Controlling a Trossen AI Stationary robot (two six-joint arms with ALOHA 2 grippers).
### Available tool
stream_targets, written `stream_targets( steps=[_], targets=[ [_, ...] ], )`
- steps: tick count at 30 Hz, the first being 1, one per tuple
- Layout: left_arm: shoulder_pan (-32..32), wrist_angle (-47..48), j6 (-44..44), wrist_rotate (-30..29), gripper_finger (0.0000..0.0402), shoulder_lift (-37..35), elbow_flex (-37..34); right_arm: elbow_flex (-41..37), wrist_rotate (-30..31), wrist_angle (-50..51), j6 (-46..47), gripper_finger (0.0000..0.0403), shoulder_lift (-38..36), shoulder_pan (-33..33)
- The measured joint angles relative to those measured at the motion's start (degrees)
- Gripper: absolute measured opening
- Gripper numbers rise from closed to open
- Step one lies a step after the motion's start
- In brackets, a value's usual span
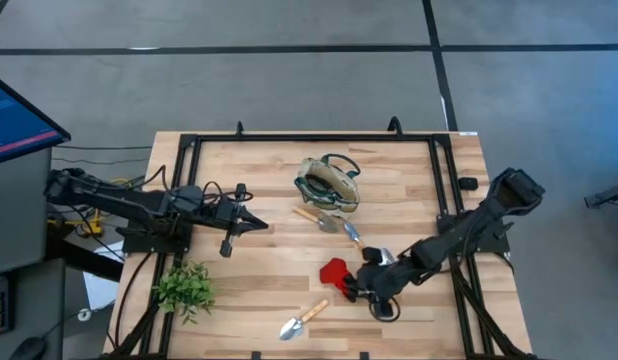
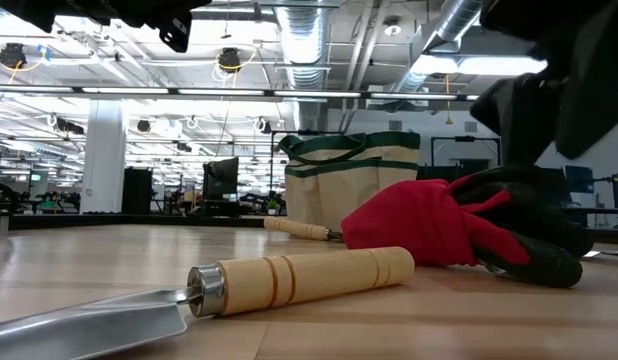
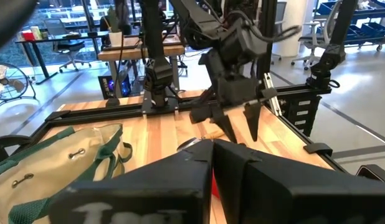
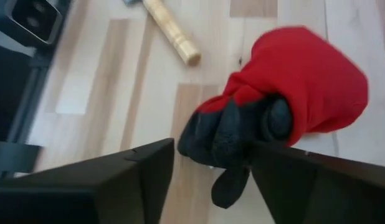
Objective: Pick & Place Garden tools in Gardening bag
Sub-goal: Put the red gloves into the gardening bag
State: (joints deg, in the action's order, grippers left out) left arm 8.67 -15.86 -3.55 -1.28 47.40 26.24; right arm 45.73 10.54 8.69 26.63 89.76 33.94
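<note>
A red-and-black glove-like tool (image 1: 335,271) lies on the table, right of centre. My right gripper (image 1: 355,290) is open just beside it, one finger on each side of its black end (image 4: 233,134). The beige bag with green trim (image 1: 327,184) stands at the far centre. One wooden-handled trowel (image 1: 302,320) lies near the front edge. Another trowel (image 1: 315,217) and a silver tool (image 1: 353,235) lie beside the bag. My left gripper (image 1: 257,223) is shut and empty over the table's left half. My right gripper's open fingers (image 4: 304,177) come slanting down from the table's right side and stand on either side of the glove's black finger end (image 4: 267,121). The glove lies flat on the table. I cannot tell whether a finger touches it.
A leafy green plant (image 1: 186,287) stands at the front left. A black frame (image 1: 309,138) runs around the table's edge. A small dark object (image 1: 468,184) sits at the right rail. Bare wood shows between the left gripper and the bag.
</note>
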Motion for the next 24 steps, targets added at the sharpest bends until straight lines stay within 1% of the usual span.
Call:
stream_targets(
  steps=[3, 5, 7, 9, 11, 14, 16, 19, 20, 21, 24],
  targets=[
    [0.0, 0.0, 0.0, 0.0, 0.0002, 0.0, 0.0, 0.0, 0.0, -1.2, 0.0, 0.0217, 2.1, -0.6],
    [0.0, 0.0, 0.0, 0.0, 0.0002, 0.0, 0.0, 0.1, 0.0, -1.4, 0.0, 0.0220, 3.5, -1.2],
    [0.0, 0.0, 0.0, 0.0, 0.0002, 0.0, 0.0, 0.1, 0.0, -1.6, 0.3, 0.0217, 4.4, -1.8],
    [0.0, 0.0, 0.0, 0.0, 0.0002, 0.0, 0.0, 0.1, 0.0, -1.7, 0.5, 0.0206, 4.4, -2.2],
    [0.0, 0.1, 0.0, 0.0, 0.0002, 0.0, 0.0, 0.1, 0.0, -1.6, 0.4, 0.0187, 4.2, -2.6],
    [0.0, 0.2, 0.0, 0.0, 0.0002, 0.0, 0.0, 0.1, 0.0, -1.7, 0.4, 0.0143, 2.7, -2.7],
    [0.0, 0.2, 0.0, 0.0, 0.0002, 0.0, 0.0, 0.1, 0.0, -1.2, 0.4, 0.0104, 1.8, -2.7],
    [0.0, 0.3, 0.0, 0.0, 0.0002, 0.0, 0.0, 0.1, 0.0, -1.0, 0.4, 0.0035, 0.7, -2.7],
    [0.0, 0.3, 0.0, 0.0, 0.0002, 0.0, 0.0, 0.1, 0.0, -0.7, 0.4, 0.0019, 0.3, -2.7],
    [0.0, 0.3, 0.0, 0.0, 0.0002, 0.0, 0.0, 0.1, 0.0, -0.4, 0.4, 0.0012, 0.0, -2.7],
    [0.0, 0.3, 0.0, 0.0, 0.0002, 0.0, 0.0, 0.0, 0.0, 1.4, 0.4, 0.0010, -1.5, -2.7]
  ],
)
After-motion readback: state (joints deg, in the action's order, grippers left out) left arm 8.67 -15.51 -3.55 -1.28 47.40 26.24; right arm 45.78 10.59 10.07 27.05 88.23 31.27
